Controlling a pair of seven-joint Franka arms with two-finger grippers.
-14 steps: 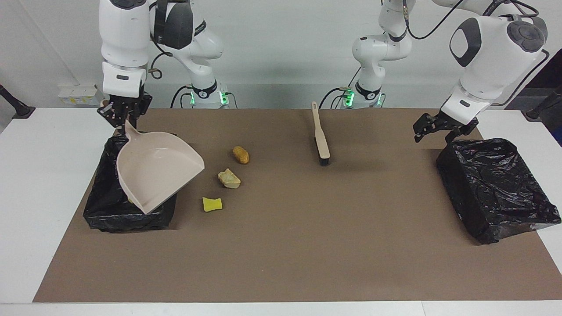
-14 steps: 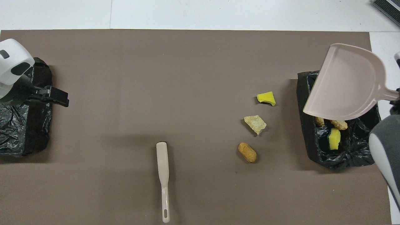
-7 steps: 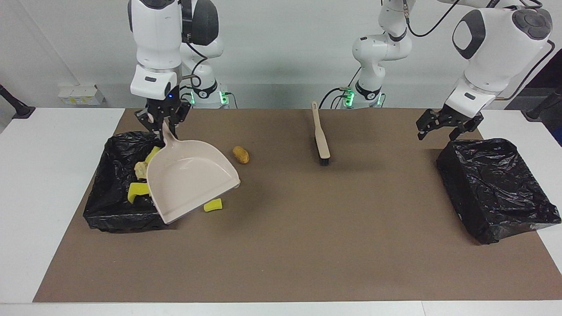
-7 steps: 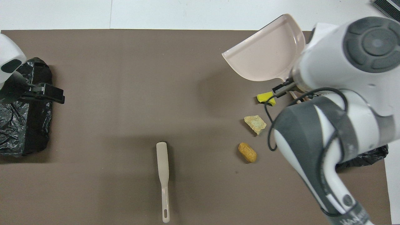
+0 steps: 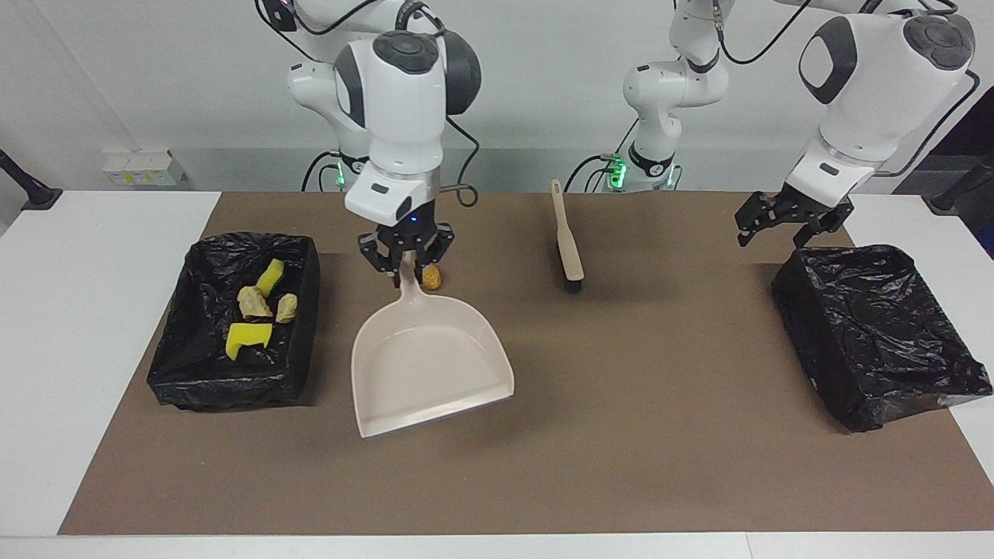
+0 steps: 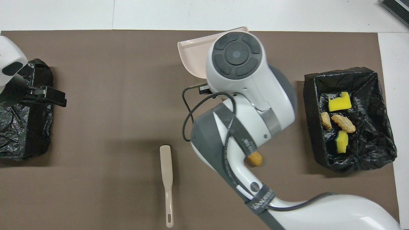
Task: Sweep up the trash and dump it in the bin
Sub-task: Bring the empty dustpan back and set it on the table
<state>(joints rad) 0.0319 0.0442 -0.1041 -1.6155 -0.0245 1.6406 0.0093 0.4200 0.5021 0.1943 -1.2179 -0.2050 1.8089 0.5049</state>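
Note:
My right gripper (image 5: 407,262) is shut on the handle of the beige dustpan (image 5: 429,365) and holds it tilted, lip down, well above the mat. The pan's edge also shows in the overhead view (image 6: 194,54). A brown lump of trash (image 5: 432,277) lies on the mat just beside that gripper, half hidden under the arm in the overhead view (image 6: 255,158). Several yellow and beige scraps (image 5: 255,310) lie in the black bin (image 5: 203,380) at the right arm's end (image 6: 340,123). Any scraps under the pan are hidden. My left gripper (image 5: 779,227) is open and empty.
The beige brush (image 5: 569,248) lies on the mat near the robots, also seen from overhead (image 6: 167,179). A second black-lined bin (image 5: 877,334) stands at the left arm's end, with the left gripper (image 6: 51,97) over its edge. The brown mat (image 5: 621,435) covers most of the white table.
The right arm has swung the dustpan off the bin and out over the mat, covering the yellow and beige scraps there. The bin's contents now show. The left arm has barely moved.

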